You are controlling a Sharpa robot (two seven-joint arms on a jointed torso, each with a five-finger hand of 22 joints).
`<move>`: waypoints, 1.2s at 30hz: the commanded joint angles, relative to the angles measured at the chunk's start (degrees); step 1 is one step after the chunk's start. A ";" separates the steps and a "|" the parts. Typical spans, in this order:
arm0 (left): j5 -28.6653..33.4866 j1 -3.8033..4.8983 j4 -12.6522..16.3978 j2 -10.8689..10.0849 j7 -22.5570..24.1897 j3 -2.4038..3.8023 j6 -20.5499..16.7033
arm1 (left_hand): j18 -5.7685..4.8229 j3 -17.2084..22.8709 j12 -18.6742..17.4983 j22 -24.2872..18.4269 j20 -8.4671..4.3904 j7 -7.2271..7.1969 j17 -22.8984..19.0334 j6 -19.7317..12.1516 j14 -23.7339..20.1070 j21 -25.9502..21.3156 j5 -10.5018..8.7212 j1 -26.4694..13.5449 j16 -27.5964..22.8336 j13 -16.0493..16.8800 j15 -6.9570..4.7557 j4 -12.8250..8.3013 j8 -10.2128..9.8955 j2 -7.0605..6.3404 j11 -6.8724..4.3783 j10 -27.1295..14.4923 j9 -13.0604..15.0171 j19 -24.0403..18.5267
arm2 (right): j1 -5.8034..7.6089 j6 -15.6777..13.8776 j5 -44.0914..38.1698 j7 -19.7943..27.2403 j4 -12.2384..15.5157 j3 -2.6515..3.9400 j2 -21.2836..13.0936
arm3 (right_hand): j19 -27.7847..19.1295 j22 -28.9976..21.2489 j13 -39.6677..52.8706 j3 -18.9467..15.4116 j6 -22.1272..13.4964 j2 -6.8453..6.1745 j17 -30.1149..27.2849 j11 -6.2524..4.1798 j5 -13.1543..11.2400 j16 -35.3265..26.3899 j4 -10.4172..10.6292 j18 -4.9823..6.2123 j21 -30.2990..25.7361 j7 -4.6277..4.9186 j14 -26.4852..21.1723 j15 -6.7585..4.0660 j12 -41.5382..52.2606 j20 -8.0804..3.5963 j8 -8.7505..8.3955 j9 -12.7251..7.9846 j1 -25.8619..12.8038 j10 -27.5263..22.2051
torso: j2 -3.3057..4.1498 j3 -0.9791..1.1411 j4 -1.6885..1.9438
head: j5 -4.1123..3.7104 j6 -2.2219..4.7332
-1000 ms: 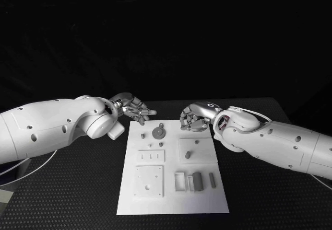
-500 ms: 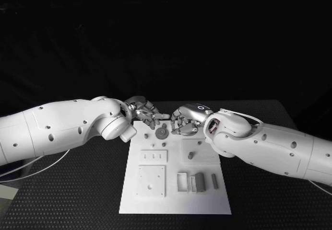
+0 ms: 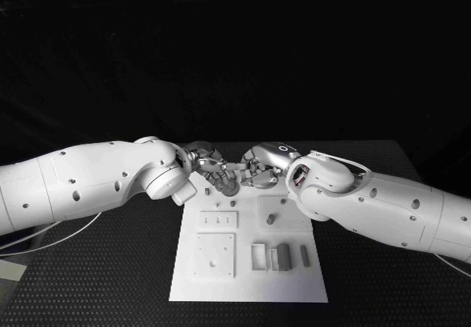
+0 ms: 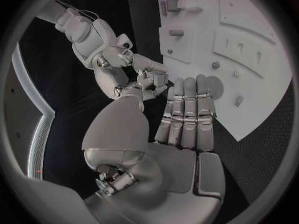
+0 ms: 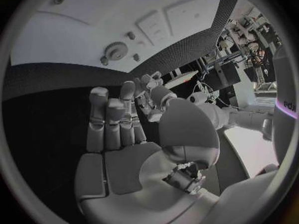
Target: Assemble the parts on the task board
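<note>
The white task board [image 3: 246, 276] lies lengthwise in the middle of the black table. My left hand [image 3: 212, 170] hovers over the board's far end, fingers stretched out side by side with nothing in them. Its fingertips [image 4: 198, 82] lie right beside the round grey gear [image 4: 216, 86]; I cannot tell if they touch. My right hand [image 3: 257, 170] hangs close by over the same end, fingers [image 5: 111, 115] extended and empty. The gear [image 5: 115, 50] sits by the left hand's fingertips on the board [image 5: 69, 32]. Small grey pegs [image 3: 231, 202] stand near the gear, and one taller peg [image 3: 269, 219] stands mid-board.
A slotted plate [image 3: 218, 220] and a square plate [image 3: 214, 257] lie on the board's left side. Several grey blocks [image 3: 280, 257] stand at its near right. The two hands are nearly touching each other. Black table [image 3: 108, 272] surrounds the board.
Both hands have moved in towards each other over the board's far end. The left hand has moved over the gear's spot, which it now partly covers in the head view.
</note>
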 commanded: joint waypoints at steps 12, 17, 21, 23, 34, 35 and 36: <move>-1.07 0.01 0.35 0.31 -1.49 0.03 2.41 | 0.63 -1.46 0.23 0.35 -0.42 -0.03 0.19 0.75 0.02 0.13 -0.05 1.76 0.52 0.87 -0.46 -0.09 0.03 1.10 -0.44 0.11 -0.13 0.04 | -0.10 -0.26 -0.76 -0.50 0.50 0.15 0.43 | 0.12 0.95 -0.10 0.50 0.38 -0.48 0.10 -0.17 0.22 0.13 0.08 2.50 0.21 0.33 0.18 -0.40 0.28 -0.22 -0.06 0.10 -0.01 0.38 | -0.03 -0.08 0.00 | -0.01 -0.27; -1.07 0.01 0.21 0.32 -1.52 0.03 2.20 | 0.52 -3.18 0.04 0.60 -0.43 0.02 0.20 0.80 0.00 0.14 -0.03 3.69 0.55 1.41 -0.43 -0.09 -0.11 2.37 -0.40 0.07 -0.23 0.03 | -0.23 -0.17 -0.70 -0.48 0.99 0.20 0.34 | 0.15 0.95 -0.12 0.50 0.41 -0.47 0.11 -0.17 0.22 0.11 0.12 2.50 0.21 0.32 0.21 -0.41 0.29 -0.23 -0.06 0.11 -0.06 0.40 | -0.05 -0.06 0.03 | -0.09 -0.36; -1.07 0.01 0.26 0.33 -1.42 0.03 2.43 | 0.49 -4.15 -0.08 0.75 -0.44 0.02 0.18 0.87 0.02 0.14 -0.02 4.94 0.56 1.75 -0.44 -0.12 -0.17 3.16 -0.40 0.08 -0.29 0.04 | -0.26 -0.15 -0.67 -0.48 0.96 0.22 0.50 | 0.17 0.94 -0.13 0.51 0.42 -0.47 0.11 -0.18 0.21 0.10 0.16 2.50 0.20 0.31 0.23 -0.41 0.30 -0.24 -0.07 0.13 -0.09 0.41 | -0.04 -0.03 -0.04 | -0.02 -0.36; -1.05 0.01 0.29 0.37 -1.35 0.03 2.65 | 0.46 -4.74 -0.17 0.87 -0.44 0.01 0.18 0.96 0.06 0.16 -0.01 6.27 0.59 1.98 -0.45 -0.13 -0.19 3.65 -0.40 0.10 -0.32 0.07 | -0.26 -0.09 -0.66 -0.46 1.00 0.24 0.63 | 0.17 0.94 -0.13 0.51 0.43 -0.46 0.11 -0.18 0.21 0.09 0.17 2.50 0.20 0.31 0.24 -0.41 0.30 -0.24 -0.07 0.13 -0.10 0.42 | -0.03 -0.01 -0.09 | 0.01 -0.43; -0.49 -0.06 0.06 0.57 -1.31 0.03 2.76 | 0.34 -6.30 -0.45 1.16 -0.43 0.03 0.13 1.13 0.13 0.15 0.01 9.55 0.63 2.57 -0.42 -0.15 -0.29 4.76 -0.37 0.18 -0.43 0.12 | -0.26 0.18 -0.61 -0.48 0.95 0.26 1.02 | 0.22 0.93 -0.16 0.52 0.47 -0.43 0.12 -0.20 0.22 0.06 0.27 2.50 0.19 0.30 0.29 -0.43 0.31 -0.26 -0.09 0.17 -0.18 0.45 | -0.03 -0.04 -0.01 | -0.03 -0.60; -0.48 -0.06 0.07 0.57 -1.32 0.03 2.74 | 0.33 -6.32 -0.46 1.16 -0.43 0.03 0.13 1.13 0.13 0.15 0.01 9.57 0.64 2.57 -0.43 -0.14 -0.29 4.77 -0.37 0.18 -0.43 0.12 | -0.26 0.18 -0.61 -0.48 0.94 0.26 1.05 | 0.23 0.93 -0.17 0.53 0.48 -0.42 0.13 -0.20 0.22 0.05 0.28 2.50 0.19 0.29 0.30 -0.43 0.32 -0.26 -0.09 0.17 -0.19 0.46 | -0.03 -0.01 -0.01 | -0.04 -0.62; -0.48 -0.06 0.08 0.57 -1.32 0.03 2.71 | 0.33 -6.35 -0.46 1.16 -0.43 0.03 0.13 1.14 0.14 0.16 0.01 9.58 0.64 2.58 -0.43 -0.14 -0.28 4.79 -0.37 0.19 -0.43 0.12 | -0.26 0.18 -0.61 -0.48 0.94 0.26 1.06 | 0.23 0.92 -0.17 0.53 0.49 -0.41 0.13 -0.20 0.22 0.05 0.29 2.50 0.19 0.29 0.31 -0.43 0.32 -0.26 -0.10 0.18 -0.20 0.47 | -0.03 -0.01 -0.02 | -0.05 -0.64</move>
